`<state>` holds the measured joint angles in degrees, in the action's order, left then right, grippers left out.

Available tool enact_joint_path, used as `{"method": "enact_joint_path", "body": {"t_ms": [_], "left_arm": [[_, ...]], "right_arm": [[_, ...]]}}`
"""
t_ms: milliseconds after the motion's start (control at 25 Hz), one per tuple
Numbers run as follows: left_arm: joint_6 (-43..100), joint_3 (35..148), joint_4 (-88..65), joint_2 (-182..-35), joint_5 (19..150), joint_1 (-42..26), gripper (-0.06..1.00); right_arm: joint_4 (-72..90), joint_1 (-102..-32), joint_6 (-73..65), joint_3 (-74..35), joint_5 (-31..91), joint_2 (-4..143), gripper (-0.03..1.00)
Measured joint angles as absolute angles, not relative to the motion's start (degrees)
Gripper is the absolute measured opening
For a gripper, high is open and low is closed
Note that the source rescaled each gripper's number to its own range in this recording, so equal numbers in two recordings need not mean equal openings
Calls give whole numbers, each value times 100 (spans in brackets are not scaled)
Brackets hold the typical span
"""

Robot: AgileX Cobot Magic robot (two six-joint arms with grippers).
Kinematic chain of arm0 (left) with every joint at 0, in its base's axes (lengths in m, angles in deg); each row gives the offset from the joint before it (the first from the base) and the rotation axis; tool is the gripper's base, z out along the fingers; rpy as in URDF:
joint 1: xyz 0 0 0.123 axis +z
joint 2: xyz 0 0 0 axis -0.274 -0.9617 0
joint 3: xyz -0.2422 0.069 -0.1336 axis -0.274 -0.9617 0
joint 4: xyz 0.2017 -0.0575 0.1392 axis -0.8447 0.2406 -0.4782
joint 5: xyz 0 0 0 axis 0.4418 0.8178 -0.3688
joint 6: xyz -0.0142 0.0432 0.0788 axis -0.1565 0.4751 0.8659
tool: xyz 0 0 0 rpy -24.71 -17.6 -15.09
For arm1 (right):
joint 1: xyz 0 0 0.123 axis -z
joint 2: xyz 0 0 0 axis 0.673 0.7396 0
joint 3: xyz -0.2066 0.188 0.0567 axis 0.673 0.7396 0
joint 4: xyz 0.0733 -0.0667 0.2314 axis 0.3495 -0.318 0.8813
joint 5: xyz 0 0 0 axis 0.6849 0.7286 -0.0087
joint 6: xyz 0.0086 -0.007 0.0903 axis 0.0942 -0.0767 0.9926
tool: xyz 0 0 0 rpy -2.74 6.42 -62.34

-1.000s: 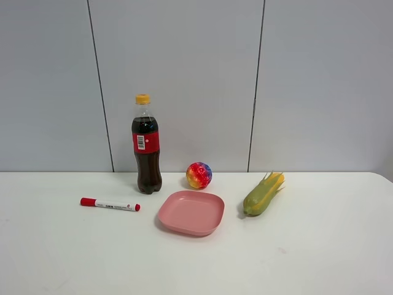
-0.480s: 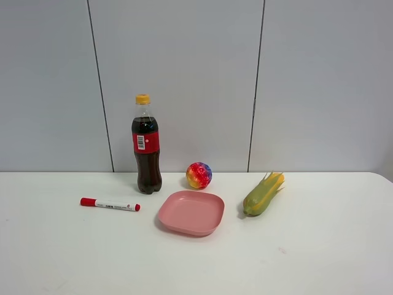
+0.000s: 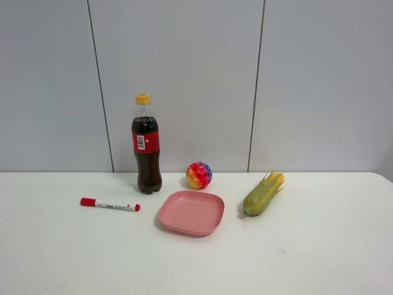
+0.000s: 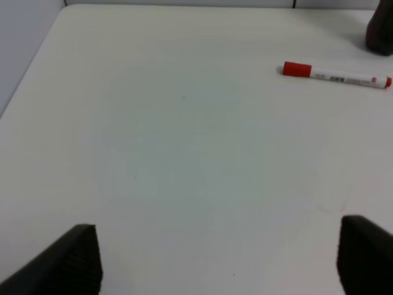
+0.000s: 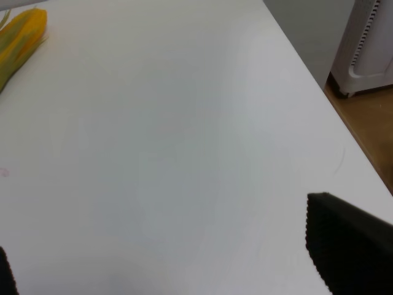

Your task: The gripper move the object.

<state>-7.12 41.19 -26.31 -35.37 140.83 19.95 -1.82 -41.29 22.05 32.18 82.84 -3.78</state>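
Observation:
The cola bottle (image 3: pixel 147 147), with a yellow cap and a red label, stands upright at the back of the white table (image 3: pixel 319 258). Its dark base shows at the edge of the left wrist view (image 4: pixel 381 34). Neither gripper shows in the exterior view. My left gripper (image 4: pixel 218 258) is open and empty, its black fingertips (image 4: pixel 70 261) wide apart over bare table, well short of the bottle. My right gripper (image 5: pixel 178 258) is open and empty, one fingertip (image 5: pixel 347 246) near the table's right edge.
A red-capped white marker (image 3: pixel 110 204) lies left of the bottle and shows in the left wrist view (image 4: pixel 334 74). A pink shallow bowl (image 3: pixel 191 212), a rainbow ball (image 3: pixel 199 175) and a corn cob (image 3: pixel 264 193) sit to the bottle's right. The corn shows in the right wrist view (image 5: pixel 18 37).

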Motion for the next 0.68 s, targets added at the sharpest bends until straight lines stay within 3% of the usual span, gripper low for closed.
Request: {"method": "enact_joint_path", "body": {"t_ms": [680], "left_arm": [[-712, 4119, -2631, -3537, 14083, 1995, 100]], "right_arm": [[-182, -4129, 2205, 3218, 8284, -378, 85]]}}
